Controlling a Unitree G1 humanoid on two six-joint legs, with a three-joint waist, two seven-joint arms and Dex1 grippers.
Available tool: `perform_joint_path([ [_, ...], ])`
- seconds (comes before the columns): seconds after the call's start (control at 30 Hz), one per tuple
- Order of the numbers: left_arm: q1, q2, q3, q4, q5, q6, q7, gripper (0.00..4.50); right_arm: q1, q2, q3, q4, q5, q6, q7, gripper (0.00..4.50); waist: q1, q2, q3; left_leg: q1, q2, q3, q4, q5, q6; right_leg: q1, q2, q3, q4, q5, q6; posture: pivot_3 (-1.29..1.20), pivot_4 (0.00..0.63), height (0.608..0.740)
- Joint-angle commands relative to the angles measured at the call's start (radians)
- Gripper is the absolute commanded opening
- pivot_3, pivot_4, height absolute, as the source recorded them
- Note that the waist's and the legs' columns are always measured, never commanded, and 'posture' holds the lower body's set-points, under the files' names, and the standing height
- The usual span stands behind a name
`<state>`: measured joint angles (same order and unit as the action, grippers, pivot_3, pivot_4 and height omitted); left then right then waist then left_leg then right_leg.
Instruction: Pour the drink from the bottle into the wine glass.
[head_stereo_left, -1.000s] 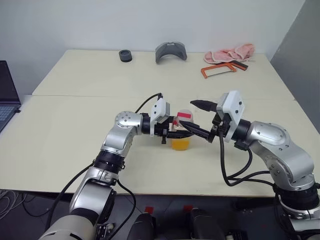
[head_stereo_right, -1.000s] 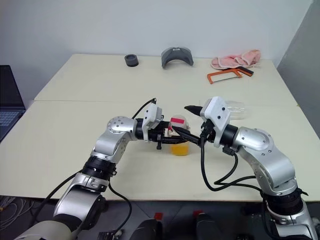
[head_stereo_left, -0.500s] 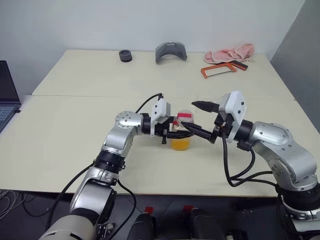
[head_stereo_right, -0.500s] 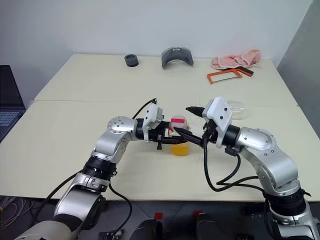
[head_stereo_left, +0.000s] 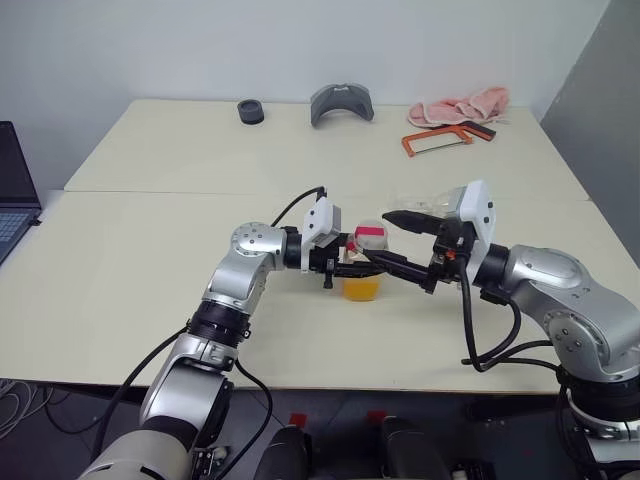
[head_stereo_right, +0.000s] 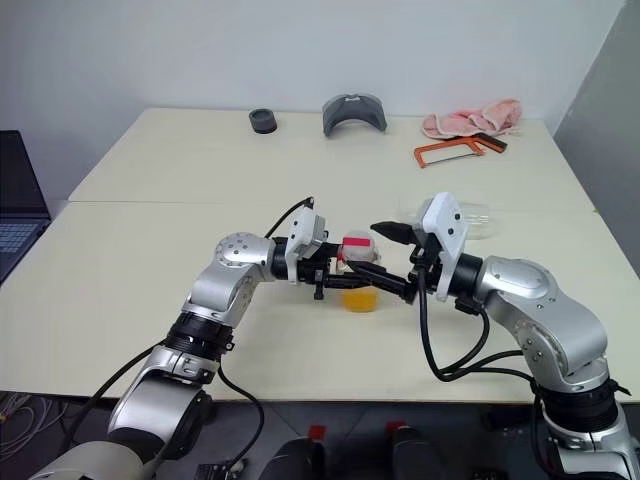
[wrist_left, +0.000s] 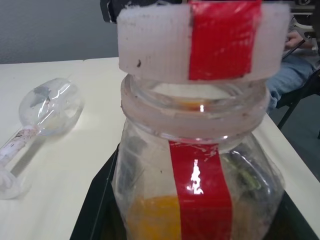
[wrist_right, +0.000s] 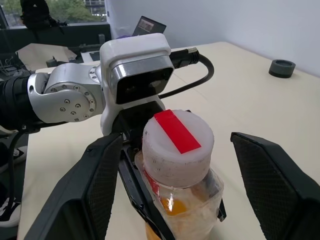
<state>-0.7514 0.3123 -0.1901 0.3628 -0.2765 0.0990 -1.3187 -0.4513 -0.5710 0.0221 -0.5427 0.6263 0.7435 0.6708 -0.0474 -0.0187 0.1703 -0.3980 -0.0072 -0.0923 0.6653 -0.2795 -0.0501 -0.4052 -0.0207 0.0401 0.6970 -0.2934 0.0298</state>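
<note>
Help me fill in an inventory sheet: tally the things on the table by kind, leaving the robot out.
Drink vessels: 2 (bottle, wine glass lying on its side)
Tools: 1 (orange hacksaw)
Cloths: 1 (pink cloth)
Other pieces: 2 (black ring, grey curved piece)
Total: 6

Head pair high over table (head_stereo_left: 150, 220); wrist views close on bottle (wrist_right: 180, 165).

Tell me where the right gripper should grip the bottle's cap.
Grip the cap by its round side wall, from the side opposite the left gripper, which is shut on the bottle below. The cap stands clear above the neck, and the open right gripper straddles it.
</note>
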Motion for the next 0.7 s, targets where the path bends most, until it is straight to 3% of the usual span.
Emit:
perform_joint_path([
  [0.03,-0.010,-0.002,0.012,-0.018,-0.011,-0.021,0.000,1.71,-0.029,0.001,-0.003,-0.004,0.000,-0.009,-0.001,3.67,0.000,0.000,0.000,0.000,0.000,0.000,0.000,0.000,0.000,0.000,0.000,0.000,0.000,0.000,0.000,0.00,0.150,0.740],
  [0.53,-0.006,-0.003,0.011,-0.018,-0.008,-0.028,0.003,1.71,-0.077,0.036,0.029,0.056,-0.007,-0.004,0.002,3.67,0.000,0.000,0.000,0.000,0.000,0.000,0.000,0.000,0.000,0.000,0.000,0.000,0.000,0.000,0.000,0.00,0.150,0.740],
  [0.63,-0.005,-0.002,0.011,-0.018,-0.007,-0.028,0.003,1.71,-0.083,0.045,0.027,0.061,-0.006,-0.008,-0.001,3.05,0.000,0.000,0.000,0.000,0.000,0.000,0.000,0.000,0.000,0.000,0.000,0.000,0.000,0.000,0.000,0.00,0.150,0.740],
  [0.7,-0.005,-0.002,0.011,-0.020,-0.007,-0.027,0.003,1.71,-0.083,0.046,0.027,0.061,-0.008,-0.010,0.001,2.36,0.000,0.000,0.000,0.000,0.000,0.000,0.000,0.000,0.000,0.000,0.000,0.000,0.000,0.000,0.000,0.00,0.150,0.740],
])
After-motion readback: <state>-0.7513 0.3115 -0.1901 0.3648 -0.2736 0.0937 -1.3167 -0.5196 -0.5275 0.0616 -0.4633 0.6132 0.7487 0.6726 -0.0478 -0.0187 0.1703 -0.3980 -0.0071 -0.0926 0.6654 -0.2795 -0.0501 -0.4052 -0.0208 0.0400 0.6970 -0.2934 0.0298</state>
